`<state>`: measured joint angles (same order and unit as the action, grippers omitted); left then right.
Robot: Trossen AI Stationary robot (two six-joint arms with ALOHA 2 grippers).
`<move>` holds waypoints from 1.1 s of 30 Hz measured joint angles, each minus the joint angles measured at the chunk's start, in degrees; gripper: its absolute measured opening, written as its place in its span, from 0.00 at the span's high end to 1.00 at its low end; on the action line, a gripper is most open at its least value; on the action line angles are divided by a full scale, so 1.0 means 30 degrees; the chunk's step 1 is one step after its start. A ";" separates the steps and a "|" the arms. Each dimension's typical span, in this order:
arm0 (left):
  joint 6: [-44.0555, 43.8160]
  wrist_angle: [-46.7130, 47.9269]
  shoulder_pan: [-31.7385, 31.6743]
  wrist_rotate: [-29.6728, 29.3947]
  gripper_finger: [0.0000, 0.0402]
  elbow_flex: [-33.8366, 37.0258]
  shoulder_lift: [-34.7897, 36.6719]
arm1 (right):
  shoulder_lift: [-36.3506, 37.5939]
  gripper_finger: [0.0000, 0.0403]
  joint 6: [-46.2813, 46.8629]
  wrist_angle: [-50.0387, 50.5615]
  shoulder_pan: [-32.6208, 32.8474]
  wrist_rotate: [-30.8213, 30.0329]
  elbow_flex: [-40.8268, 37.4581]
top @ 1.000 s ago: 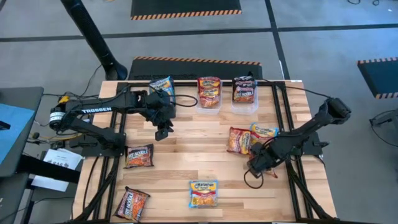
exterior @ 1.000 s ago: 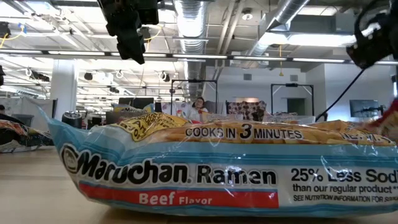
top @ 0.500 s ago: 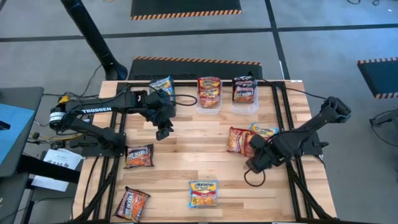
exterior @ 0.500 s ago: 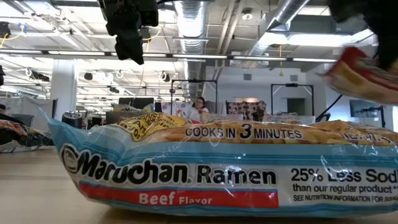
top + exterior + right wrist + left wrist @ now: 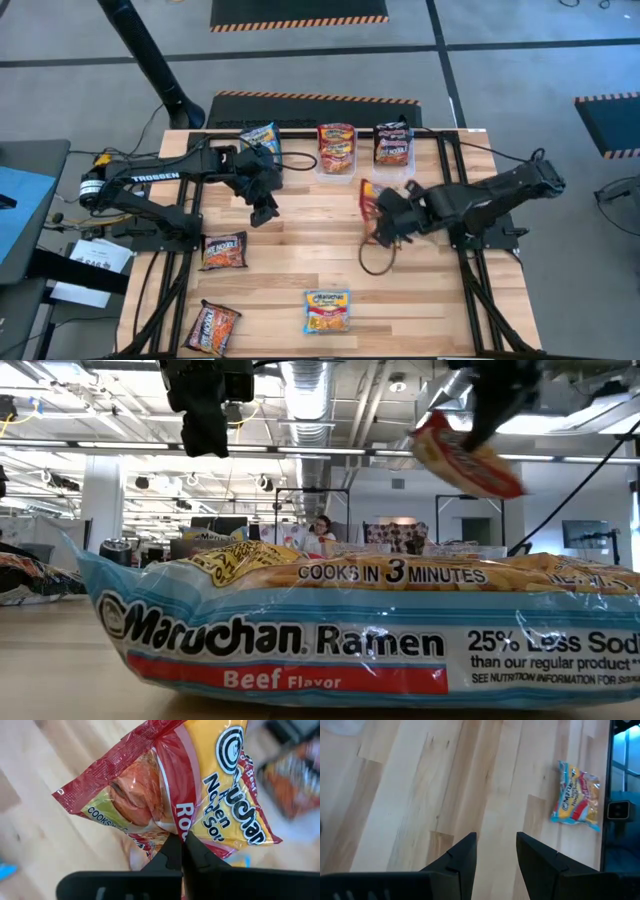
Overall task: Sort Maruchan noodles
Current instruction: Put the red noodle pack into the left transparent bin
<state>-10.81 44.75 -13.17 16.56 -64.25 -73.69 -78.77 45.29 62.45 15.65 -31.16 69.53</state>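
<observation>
One red/orange Maruchan packet (image 5: 368, 196), right gripper (image 5: 385, 222) pinching it, travelling toward red-packet clear bin (image 5: 336, 168); release next; left gripper (image 5: 262, 212) idling part-open beside that bin.

Light blue packet (image 5: 330, 630) at counter front: "Maruchan Ramen", "Beef Flavor", "COOKS IN 3 MINUTES", "25% Less Sod…". Left arm (image 5: 150, 178): "TROSSEN". Red packet (image 5: 190, 790): "COOKS…", partial "…uchan".

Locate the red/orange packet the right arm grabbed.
In the high view, the red/orange packet hangs pinched in the right claw, above mid-table, just short of the clear bins.
</observation>
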 joint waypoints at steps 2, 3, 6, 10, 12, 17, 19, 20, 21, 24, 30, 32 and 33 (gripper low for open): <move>-0.0007 0.0013 0.0000 0.0038 0.69 0.0007 0.0176 | -0.0098 0.99 -0.1890 -0.1239 -0.0839 -0.0460 0.0091; -0.0007 -0.0058 0.0000 0.0052 0.69 -0.0004 0.0248 | -0.0106 0.99 -0.2787 -0.1829 -0.1249 -0.0604 0.0112; -0.0015 0.0284 0.0000 -0.0147 0.69 -0.0240 0.0648 | -0.0099 0.99 -0.5380 -0.4078 -0.2541 -0.0814 0.0128; -0.0014 0.0317 0.0000 -0.0250 0.69 -0.0960 0.1442 | -0.0099 0.99 -0.8390 -0.6943 -0.4099 -0.0814 0.0128; -0.0177 0.0327 0.0000 -0.0258 0.69 -0.1421 0.1795 | -0.0100 0.99 -0.9899 -0.8316 -0.4828 -0.0812 0.0135; -0.1021 0.0206 0.0000 -0.0243 0.69 -0.2261 0.2914 | -0.0099 0.99 -1.3094 -1.1865 -0.6392 -0.0813 0.0135; -0.1171 0.0330 0.0000 -0.0242 0.69 -0.2402 0.3386 | -0.0099 0.99 -1.4245 -1.3180 -0.6961 -0.0807 0.0135; -0.1270 0.0256 0.0000 -0.0243 0.69 -0.2412 0.3675 | -0.0099 0.98 -1.4840 -1.3868 -0.7206 -0.0810 0.0135; -0.1317 0.0288 0.0000 -0.0250 0.69 -0.2412 0.3953 | -0.0099 0.98 -1.5423 -1.4492 -0.7456 -0.0807 0.0135; -0.1348 0.0306 0.0000 -0.0325 0.69 -0.2412 0.4653 | -0.0099 0.98 -1.7118 -1.6305 -0.8203 -0.0802 0.0135; -0.1362 0.0301 0.0007 -0.0908 0.69 -0.2412 0.5682 | -0.0099 0.98 -1.9567 -1.9835 -0.9636 -0.0800 0.0135; -0.1362 0.0313 0.0007 -0.1150 0.69 -0.2412 0.5890 | -0.0099 0.98 -2.0299 -2.1136 -1.0058 -0.0785 0.0135; -0.1355 0.0312 0.0007 -0.1290 0.69 -0.2412 0.5962 | -0.0099 0.98 -2.0713 -2.1785 -1.0259 -0.0785 0.0135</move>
<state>-14.87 45.69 -13.15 12.70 -71.48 -55.81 -79.07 -16.84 -2.91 -15.13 -33.52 69.93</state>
